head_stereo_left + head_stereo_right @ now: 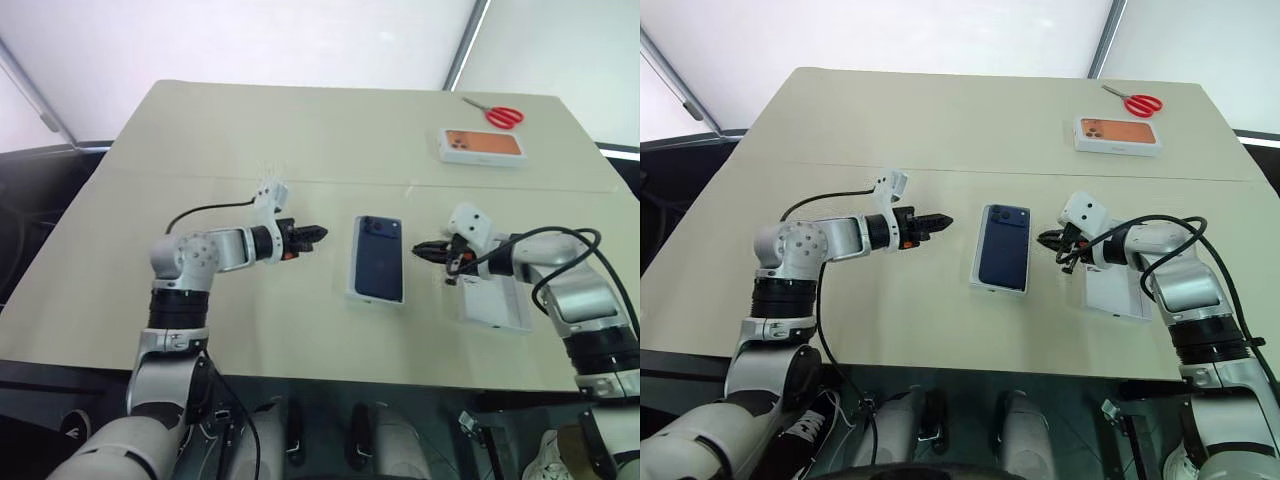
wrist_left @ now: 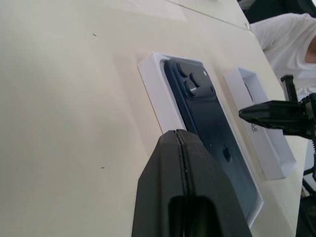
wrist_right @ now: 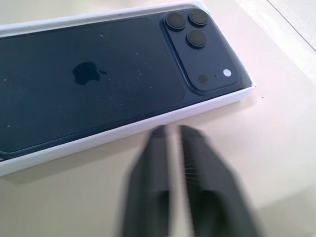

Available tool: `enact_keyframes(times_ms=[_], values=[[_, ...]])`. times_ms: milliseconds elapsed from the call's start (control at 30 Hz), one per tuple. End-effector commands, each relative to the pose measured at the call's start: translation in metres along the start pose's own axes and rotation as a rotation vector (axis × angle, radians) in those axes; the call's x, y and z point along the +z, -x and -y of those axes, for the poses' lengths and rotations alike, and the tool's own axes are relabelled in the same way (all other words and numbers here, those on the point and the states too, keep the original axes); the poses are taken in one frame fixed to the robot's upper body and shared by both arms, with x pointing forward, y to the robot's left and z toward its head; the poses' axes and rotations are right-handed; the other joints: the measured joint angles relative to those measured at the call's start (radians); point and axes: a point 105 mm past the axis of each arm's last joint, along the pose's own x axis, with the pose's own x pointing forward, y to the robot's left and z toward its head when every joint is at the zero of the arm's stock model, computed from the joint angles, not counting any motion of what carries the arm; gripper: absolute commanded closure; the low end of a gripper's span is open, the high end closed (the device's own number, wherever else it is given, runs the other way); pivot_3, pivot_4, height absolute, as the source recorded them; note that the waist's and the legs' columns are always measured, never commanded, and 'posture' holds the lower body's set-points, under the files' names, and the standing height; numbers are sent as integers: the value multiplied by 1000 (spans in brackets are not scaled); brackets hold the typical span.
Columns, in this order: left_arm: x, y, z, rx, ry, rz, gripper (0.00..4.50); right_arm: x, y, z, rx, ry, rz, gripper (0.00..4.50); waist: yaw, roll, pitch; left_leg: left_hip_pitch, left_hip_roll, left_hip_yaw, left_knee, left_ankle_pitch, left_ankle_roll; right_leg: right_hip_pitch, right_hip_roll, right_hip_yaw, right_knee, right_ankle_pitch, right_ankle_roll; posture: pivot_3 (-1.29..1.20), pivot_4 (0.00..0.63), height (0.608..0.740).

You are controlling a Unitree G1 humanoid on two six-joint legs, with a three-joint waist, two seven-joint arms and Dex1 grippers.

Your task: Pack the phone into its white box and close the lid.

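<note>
The dark navy phone (image 1: pixel 378 257) lies back-up inside the white box (image 2: pixel 155 94) at the middle of the table, camera bump at the far end. My left gripper (image 1: pixel 318 236) is shut and empty, hovering just left of the box and pointing at it. Right of the box, my right gripper (image 1: pixel 418 249) is also shut and empty, pointing at the box's side. The lid (image 1: pixel 495 305) lies open side up on the table at the right, partly under my right arm.
A white box with an orange phone print (image 1: pixel 483 146) and red scissors (image 1: pixel 497 114) lie at the far right of the beige table (image 1: pixel 200 130). A person in white (image 2: pixel 286 34) is beyond the table's right side.
</note>
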Motion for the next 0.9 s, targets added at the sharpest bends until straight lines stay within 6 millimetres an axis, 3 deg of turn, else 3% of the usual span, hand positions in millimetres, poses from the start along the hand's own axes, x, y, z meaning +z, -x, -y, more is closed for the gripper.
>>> enact_keyframes(times_ms=[33,400,667,900], values=[[-6,-9,0,6,-16,-13,4453,6,1,5,-32,58,-7,4468,-1,0,0,0,0,0,0,0,0,0,0,0,0,0,0,0,150,738],[-25,-28,4,3,-31,-79,4453,-2,-6,2,-37,70,-44,4468,-1,0,0,0,0,0,0,1,2,0,0,0,0,0,0,0,150,738],[-20,-32,5,-4,-40,-67,4453,6,-6,6,-64,67,-3,4468,-1,0,0,0,0,0,0,1,2,0,0,0,0,0,0,0,150,738],[-21,-31,8,-20,-43,-69,4453,41,-8,-1,-26,10,161,4468,-3,0,0,0,1,0,0,1,2,0,0,0,0,0,0,0,150,738]])
